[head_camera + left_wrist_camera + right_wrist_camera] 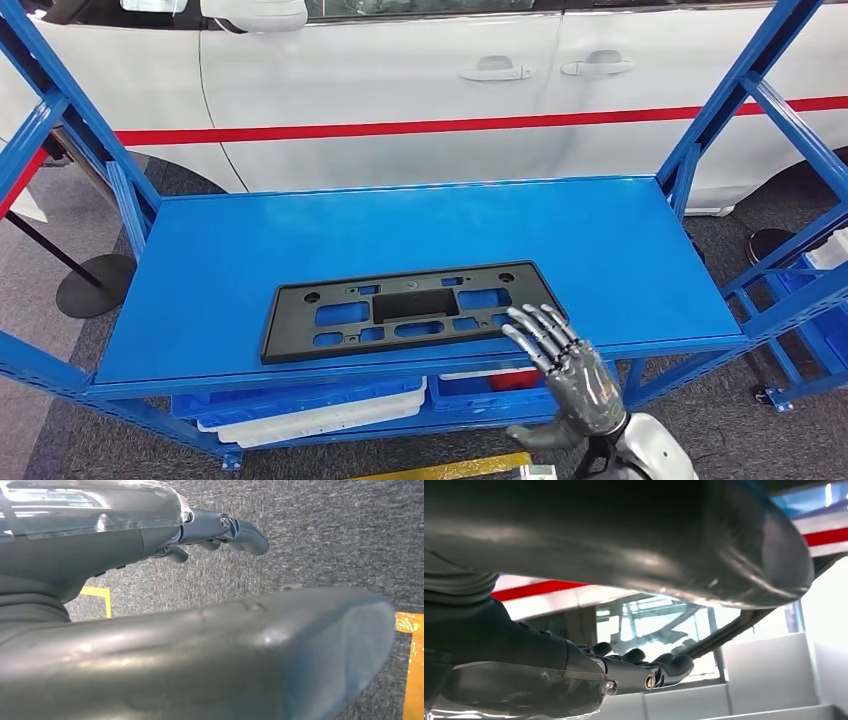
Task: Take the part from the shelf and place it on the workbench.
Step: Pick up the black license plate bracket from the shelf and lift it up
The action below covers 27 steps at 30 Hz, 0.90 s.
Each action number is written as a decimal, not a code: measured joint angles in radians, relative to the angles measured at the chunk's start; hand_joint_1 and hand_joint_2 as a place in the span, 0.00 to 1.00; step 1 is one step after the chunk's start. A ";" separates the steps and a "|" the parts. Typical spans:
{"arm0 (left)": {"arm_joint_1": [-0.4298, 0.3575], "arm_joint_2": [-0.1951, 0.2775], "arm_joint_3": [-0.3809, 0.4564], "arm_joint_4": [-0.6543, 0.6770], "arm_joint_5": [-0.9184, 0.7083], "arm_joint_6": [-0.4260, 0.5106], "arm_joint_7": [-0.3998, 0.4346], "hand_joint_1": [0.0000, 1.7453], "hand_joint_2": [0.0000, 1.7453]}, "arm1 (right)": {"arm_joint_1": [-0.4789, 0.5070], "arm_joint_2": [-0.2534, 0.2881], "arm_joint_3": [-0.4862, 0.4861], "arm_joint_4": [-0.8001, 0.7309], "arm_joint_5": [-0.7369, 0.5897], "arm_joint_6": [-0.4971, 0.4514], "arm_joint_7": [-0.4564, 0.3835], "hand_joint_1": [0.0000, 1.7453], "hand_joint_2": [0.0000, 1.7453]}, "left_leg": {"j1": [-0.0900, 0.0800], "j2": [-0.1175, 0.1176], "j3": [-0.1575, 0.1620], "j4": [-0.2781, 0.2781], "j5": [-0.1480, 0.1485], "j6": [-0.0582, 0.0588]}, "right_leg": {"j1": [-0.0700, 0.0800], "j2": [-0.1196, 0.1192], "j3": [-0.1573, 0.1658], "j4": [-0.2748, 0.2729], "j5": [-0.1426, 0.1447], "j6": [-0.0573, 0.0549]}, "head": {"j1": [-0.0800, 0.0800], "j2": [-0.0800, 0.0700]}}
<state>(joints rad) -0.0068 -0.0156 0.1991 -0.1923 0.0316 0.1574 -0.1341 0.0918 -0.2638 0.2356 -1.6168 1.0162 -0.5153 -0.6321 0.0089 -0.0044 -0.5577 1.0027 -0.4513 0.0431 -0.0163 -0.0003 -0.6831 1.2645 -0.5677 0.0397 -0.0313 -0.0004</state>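
A white car [400,90] with a red barrier belt in front of its doors stands close behind the rack. Blue and white bins [310,408] sit on the lower level. A black round stand base [95,284] rests on the grey carpet [60,330], with yellow floor tape [450,468] nearby.

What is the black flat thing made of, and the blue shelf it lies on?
The black part looks like moulded plastic: dull matte surface, neat cut-out windows and small round holes. The blue shelf looks like painted sheet metal: smooth even colour with a soft sheen and folded edges on angled steel posts. Neither is certain from looks alone.
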 joint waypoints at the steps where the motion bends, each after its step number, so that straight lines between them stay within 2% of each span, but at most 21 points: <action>1: 0.000 0.000 0.000 0.000 -0.003 -0.001 -0.003 0.00 0.00 | 0.001 0.001 0.021 -0.002 0.035 -0.015 0.017 0.00 0.00 | 0.000 -0.001 0.002 0.000 -0.001 -0.001 | 0.000 0.000 0.031 -0.061 0.036 -0.004 | 0.000 0.000; 2: 0.000 0.000 0.000 0.000 -0.006 -0.001 -0.005 0.00 0.00 | 0.000 0.002 0.041 -0.004 0.071 -0.032 0.035 0.00 0.00 | 0.000 -0.001 0.004 0.000 -0.001 -0.003 | 0.001 0.000 0.069 -0.137 0.068 -0.010 | 0.000 0.000; 4: -0.002 -0.001 0.000 0.000 -0.012 -0.002 -0.009 0.00 0.00 | -0.006 0.005 0.085 -0.004 0.143 -0.066 0.076 0.00 0.50 | -0.003 -0.001 0.004 0.002 -0.003 -0.012 | 0.007 0.000 0.120 -0.243 0.103 -0.021 | 0.000 0.000; 6: -0.003 0.000 0.000 0.000 -0.016 -0.004 -0.012 0.00 0.00 | -0.020 0.010 0.133 0.001 0.192 -0.089 0.115 0.00 1.00 | -0.004 -0.001 0.002 0.002 -0.003 -0.025 | 0.013 0.001 0.125 -0.261 0.105 -0.030 | 0.000 0.000; 8: -0.005 0.000 0.000 0.000 -0.019 -0.004 -0.013 0.00 0.00 | -0.047 0.020 0.177 0.015 0.209 -0.096 0.144 0.00 1.00 | -0.003 -0.001 0.000 0.007 -0.008 -0.037 | 0.008 0.001 0.126 -0.268 0.111 -0.041 | 0.000 0.000; 9: -0.006 0.001 0.000 0.000 -0.021 -0.004 -0.013 0.00 0.00 | -0.066 0.027 0.197 0.025 0.210 -0.097 0.154 0.00 1.00 | -0.002 0.000 -0.009 0.028 -0.023 -0.042 | 0.006 0.001 0.127 -0.273 0.115 -0.048 | 0.000 0.000; 10: -0.007 0.001 0.000 0.000 -0.022 -0.004 -0.013 0.00 0.00 | -0.087 0.034 0.216 0.037 0.209 -0.097 0.163 0.00 1.00 | -0.001 0.000 -0.028 0.070 -0.049 -0.046 | 0.003 0.000 0.127 -0.276 0.117 -0.054 | 0.000 0.000; 12: -0.008 0.002 0.000 0.000 -0.024 -0.003 -0.013 0.00 0.00 | -0.133 0.046 0.254 0.072 0.201 -0.096 0.179 0.00 1.00 | 0.001 0.000 -0.089 0.203 -0.114 -0.052 | 0.005 -0.001 0.125 -0.276 0.119 -0.060 | 0.000 0.000; 13: -0.008 0.003 0.001 0.000 -0.025 -0.003 -0.013 0.00 0.00 | -0.155 0.051 0.272 0.093 0.195 -0.096 0.185 0.00 1.00 | 0.002 0.000 -0.116 0.261 -0.134 -0.055 | 0.006 -0.001 0.123 -0.275 0.119 -0.060 | 0.000 0.000; 14: -0.008 0.004 0.001 0.000 -0.026 -0.002 -0.013 0.00 0.00 | -0.175 0.057 0.288 0.112 0.189 -0.096 0.190 0.00 1.00 | 0.003 0.000 -0.130 0.289 -0.136 -0.057 | 0.006 -0.001 0.123 -0.273 0.119 -0.060 | 0.000 0.000; 15: -0.008 0.004 0.001 0.000 -0.028 -0.002 -0.012 0.00 0.00 | -0.193 0.061 0.301 0.130 0.183 -0.096 0.194 0.00 1.00 | 0.004 0.000 -0.123 0.274 -0.117 -0.058 | 0.006 -0.001 0.122 -0.271 0.118 -0.059 | 0.000 0.000; 17: -0.009 0.006 0.001 0.000 -0.030 -0.001 -0.012 0.00 0.00 | -0.228 0.069 0.320 0.160 0.170 -0.100 0.198 0.00 1.00 | 0.005 0.001 -0.061 0.144 -0.048 -0.056 | 0.006 -0.001 0.123 -0.265 0.116 -0.055 | 0.000 0.000; 19: -0.011 0.007 0.002 0.000 -0.032 -0.001 -0.013 0.00 0.00 | -0.258 0.077 0.332 0.185 0.159 -0.103 0.201 0.00 1.00 | 0.002 0.001 -0.008 0.031 -0.009 -0.047 | 0.009 -0.001 0.121 -0.259 0.113 -0.046 | 0.000 0.000; 20: -0.012 0.007 0.002 0.000 -0.032 -0.001 -0.013 0.00 0.00 | -0.271 0.081 0.337 0.195 0.155 -0.104 0.202 0.00 1.00 | 0.001 0.000 0.000 0.012 -0.006 -0.042 | 0.011 -0.001 0.119 -0.257 0.113 -0.041 | 0.000 0.000; 22: -0.012 0.007 0.004 0.000 -0.033 -0.001 -0.016 0.00 0.00 | -0.294 0.089 0.344 0.217 0.151 -0.106 0.204 0.00 1.00 | -0.001 -0.001 -0.001 0.009 -0.003 -0.030 | 0.012 0.000 0.118 -0.258 0.115 -0.030 | 0.000 0.000; 24: -0.012 0.007 0.005 0.000 -0.034 -0.001 -0.019 0.00 0.00 | -0.317 0.099 0.348 0.245 0.153 -0.110 0.208 0.00 1.00 | 0.002 0.000 -0.001 0.002 0.003 -0.017 | 0.009 0.000 0.110 -0.240 0.100 -0.019 | 0.000 0.000; 25: -0.013 0.007 0.005 0.000 -0.036 -0.001 -0.020 0.00 0.00 | -0.330 0.106 0.351 0.264 0.158 -0.114 0.211 0.00 1.00 | 0.004 0.001 -0.001 -0.002 0.007 -0.011 | 0.007 0.000 0.093 -0.204 0.077 -0.014 | 0.000 0.000; 27: -0.014 0.007 0.006 0.000 -0.040 -0.001 -0.021 0.00 0.00 | -0.359 0.120 0.358 0.307 0.170 -0.121 0.219 0.00 1.00 | 0.004 0.002 -0.005 -0.003 0.010 -0.006 | 0.004 0.000 0.034 -0.079 0.011 -0.008 | 0.000 0.000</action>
<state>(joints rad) -0.0205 -0.0090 0.2048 -0.1923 -0.0085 0.1560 -0.1547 -0.2667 -0.1435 0.5940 -1.3100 1.1861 -0.6364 -0.4132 0.0124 -0.0024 -0.5626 0.9996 -0.4418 0.0368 -0.0124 0.0000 -0.6489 1.1851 -0.5565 0.0320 -0.0313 -0.0004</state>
